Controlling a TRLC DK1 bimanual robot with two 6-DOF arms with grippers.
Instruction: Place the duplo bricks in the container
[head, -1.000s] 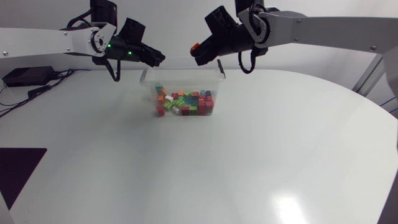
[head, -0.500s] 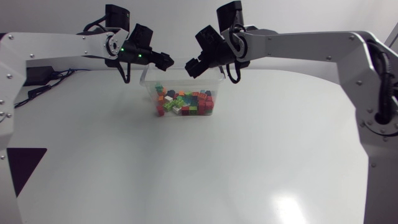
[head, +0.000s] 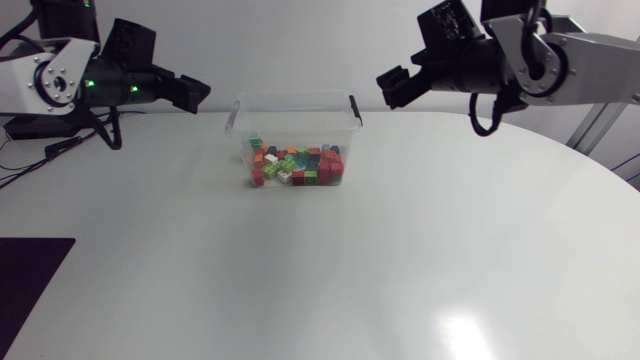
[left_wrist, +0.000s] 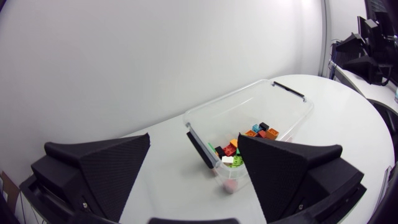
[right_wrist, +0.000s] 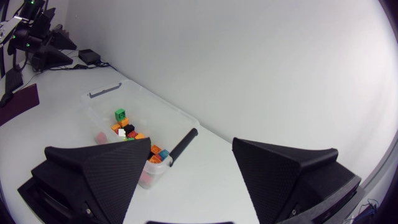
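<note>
the clear plastic container (head: 295, 112) stood on the white worktop (head: 400, 250) at about 12 o'clock, near the far edge and a little toward 11. its top was open, with a black clip (head: 354, 108) on the rim at its 3 o'clock end. the duplo bricks (head: 296, 166) lay inside it in a loose heap across the bottom: red, green, orange, white, black and a few blue ones, all within the walls.

the left gripper (head: 203, 93) hung above the worktop at roughly 10 o'clock from the container and well apart from it. its fingers (left_wrist: 99, 168) were spread wide and held nothing; in the left wrist view the container sat out ahead, seen through the gap between them. the right gripper (head: 386, 88) hung at about 2 o'clock from the container, also apart from it. its fingers (right_wrist: 286, 168) were likewise parted wide and held nothing, and the container lay ahead and off to one side in the right wrist view.

a black box (head: 35, 122) with cables sat on the worktop out at 9 o'clock from the container, under the left arm. nothing lay between either gripper and the container.
</note>
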